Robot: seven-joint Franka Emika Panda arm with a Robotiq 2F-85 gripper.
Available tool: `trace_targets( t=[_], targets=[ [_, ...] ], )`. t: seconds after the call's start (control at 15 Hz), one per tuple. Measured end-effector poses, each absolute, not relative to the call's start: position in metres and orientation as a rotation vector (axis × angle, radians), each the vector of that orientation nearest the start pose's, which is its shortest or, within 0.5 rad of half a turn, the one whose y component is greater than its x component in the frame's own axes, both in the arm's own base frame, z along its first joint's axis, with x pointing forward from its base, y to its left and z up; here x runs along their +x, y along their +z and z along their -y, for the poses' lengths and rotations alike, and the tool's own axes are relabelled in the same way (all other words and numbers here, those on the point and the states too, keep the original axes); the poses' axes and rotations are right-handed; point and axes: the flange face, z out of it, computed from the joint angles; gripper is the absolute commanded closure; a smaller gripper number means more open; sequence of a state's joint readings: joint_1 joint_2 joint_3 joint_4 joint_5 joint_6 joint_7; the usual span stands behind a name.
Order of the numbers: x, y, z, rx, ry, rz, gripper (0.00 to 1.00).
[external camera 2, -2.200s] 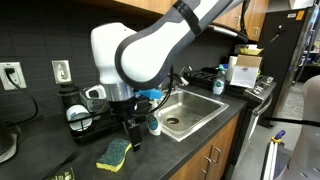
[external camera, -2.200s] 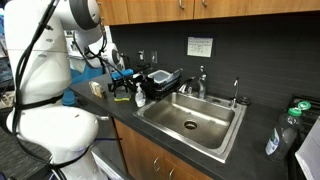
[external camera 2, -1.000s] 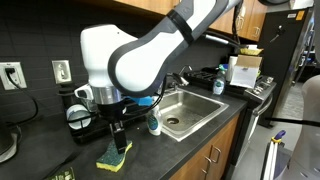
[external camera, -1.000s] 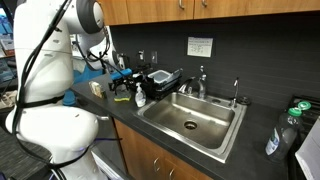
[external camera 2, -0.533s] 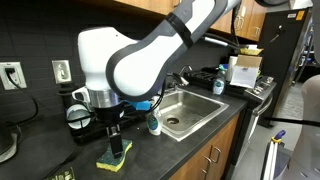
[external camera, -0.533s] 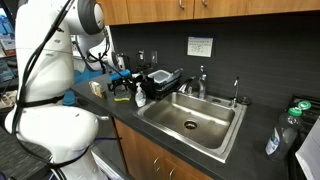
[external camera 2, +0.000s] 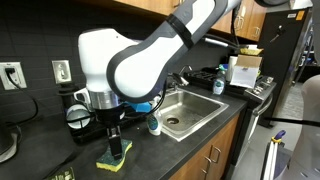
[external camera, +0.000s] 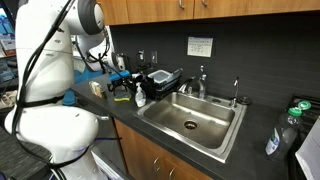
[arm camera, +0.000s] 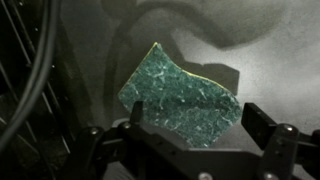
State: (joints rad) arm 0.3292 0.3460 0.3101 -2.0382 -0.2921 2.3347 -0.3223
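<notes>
Pincer (arm camera: 193, 118) is spread wide open, gripping nothing, right above the green sponge (arm camera: 180, 95). Sponge's flat on the dark tabletop (external camera 2: 175, 150), left of the sink (external camera 2: 185, 110).

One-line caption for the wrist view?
Open end effector over a green sponge on the dark counter.

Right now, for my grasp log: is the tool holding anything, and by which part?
Nothing is held. The tool stands open over the green sponge on the counter, not clamped on it.
</notes>
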Motion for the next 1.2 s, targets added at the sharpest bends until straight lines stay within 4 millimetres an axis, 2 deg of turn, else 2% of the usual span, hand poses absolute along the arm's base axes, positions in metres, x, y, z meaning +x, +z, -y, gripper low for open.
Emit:
trace_targets(
  t=[0.6, 0.87, 0.93, 1.07, 1.2],
  targets=[
    [0.472, 0.262, -0.337, -2.778, 0.042, 1.677, 0.00],
    [0.472, 0.260, -0.337, -2.787, 0.003, 1.648, 0.00],
    [0.472, 0.260, -0.336, -2.789, -0.002, 1.642, 0.23],
    [0.473, 0.260, -0.336, -2.795, -0.009, 1.630, 0.32],
    [0.475, 0.260, -0.334, -2.801, -0.017, 1.620, 0.48]
  ],
)
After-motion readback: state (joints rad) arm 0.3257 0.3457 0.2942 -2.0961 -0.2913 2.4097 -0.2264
